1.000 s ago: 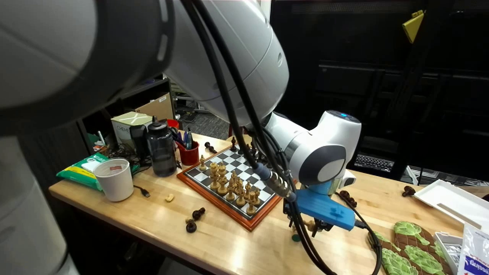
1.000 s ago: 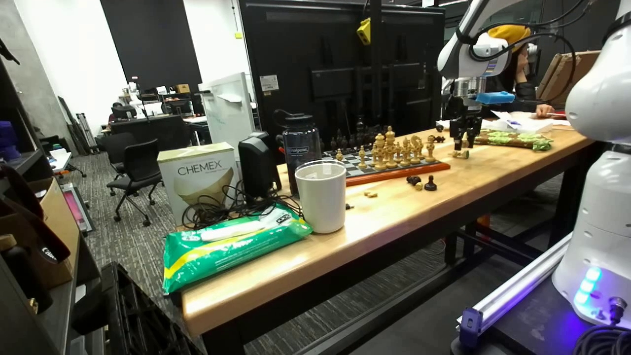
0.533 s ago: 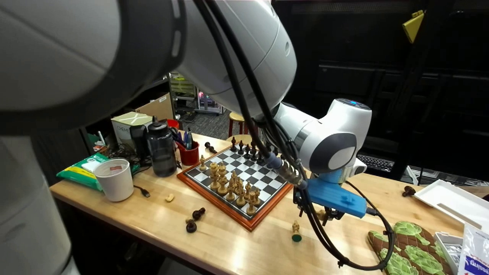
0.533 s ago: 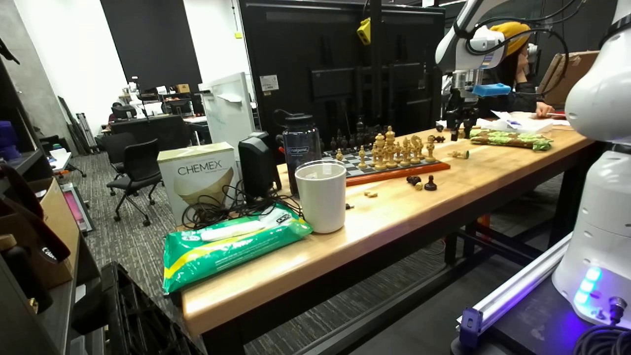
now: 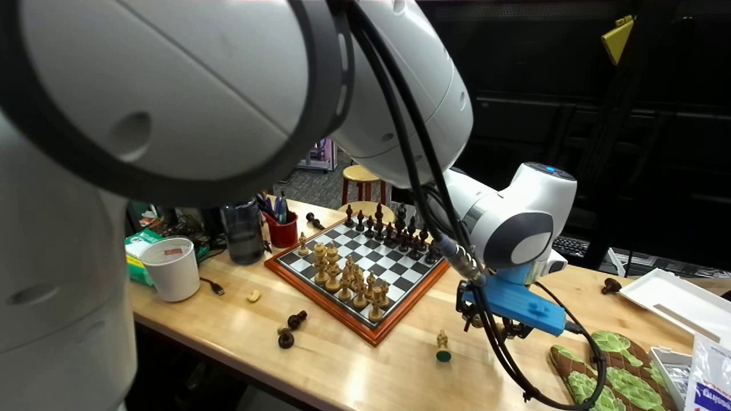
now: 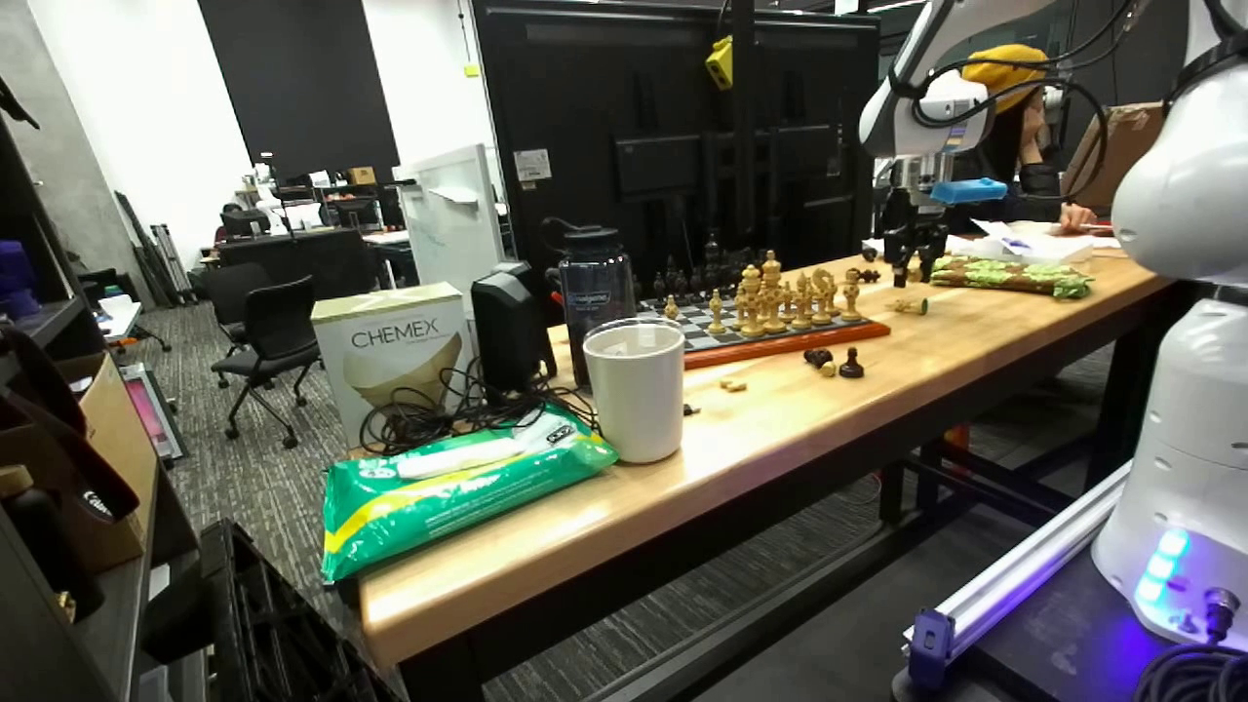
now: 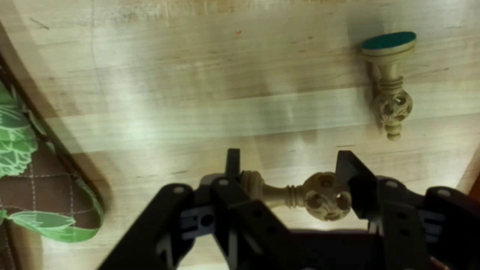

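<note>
Pale carved wood, and it's held! A chess piece (image 7: 292, 197) lies crosswise between black fingers (image 7: 358, 187), base toward one, round pierced head against the other. So the end effector (image 7: 289, 176) is grasping it, out over the wooden surface (image 7: 168, 112), though any gap underneath is hard to judge. Just off to the side, near but apart, a second piece (image 7: 393, 105) lies on its side with its green underside showing, and both exterior views pick it up too! Across the wrist view, at the opposite edge, sits the quilted cloth (image 7: 48, 187), brown with green leaves. Over to the chessboard (image 5: 368, 257) in an exterior view: light pieces (image 5: 333, 279) bunch mostly toward the front, dark pieces (image 5: 379, 217) stand along the far side, and two loose dark pieces (image 5: 285, 339) rest off the board. Further along stands a white cup (image 5: 171, 271), with a dark bottle (image 5: 243, 234) and a red pen cup (image 5: 282, 233) farther back. In an exterior view, a green packet (image 6: 458, 502) lies beside that cup, a Chemex box (image 6: 395, 341) stands behind the packet, and someone in a yellow hat (image 6: 1007, 68) appears in the background.
</note>
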`<state>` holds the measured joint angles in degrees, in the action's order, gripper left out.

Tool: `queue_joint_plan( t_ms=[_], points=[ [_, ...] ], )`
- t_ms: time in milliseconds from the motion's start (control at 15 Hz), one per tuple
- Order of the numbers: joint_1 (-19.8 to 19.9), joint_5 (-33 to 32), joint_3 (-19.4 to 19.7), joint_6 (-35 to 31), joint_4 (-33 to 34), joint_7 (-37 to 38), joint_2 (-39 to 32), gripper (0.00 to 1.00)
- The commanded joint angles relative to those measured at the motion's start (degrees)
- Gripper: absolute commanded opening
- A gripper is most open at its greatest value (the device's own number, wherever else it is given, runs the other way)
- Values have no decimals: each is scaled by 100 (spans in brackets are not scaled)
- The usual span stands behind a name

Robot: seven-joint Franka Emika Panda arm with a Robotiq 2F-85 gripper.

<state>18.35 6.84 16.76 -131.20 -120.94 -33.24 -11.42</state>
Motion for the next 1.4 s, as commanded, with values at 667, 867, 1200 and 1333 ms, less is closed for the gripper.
queue_joint_plan(
  t_ms=[667, 867, 1200, 1333],
  points=[
    [314, 160, -191, 315, -143, -132, 310, 100],
    [223, 99, -196, 417, -528, -82, 698, 100],
    [-4, -48, -207, 568, -1434, -70, 1486, 100],
    [-122, -229, -213, 546, -1709, -81, 1729, 100]
  ],
)
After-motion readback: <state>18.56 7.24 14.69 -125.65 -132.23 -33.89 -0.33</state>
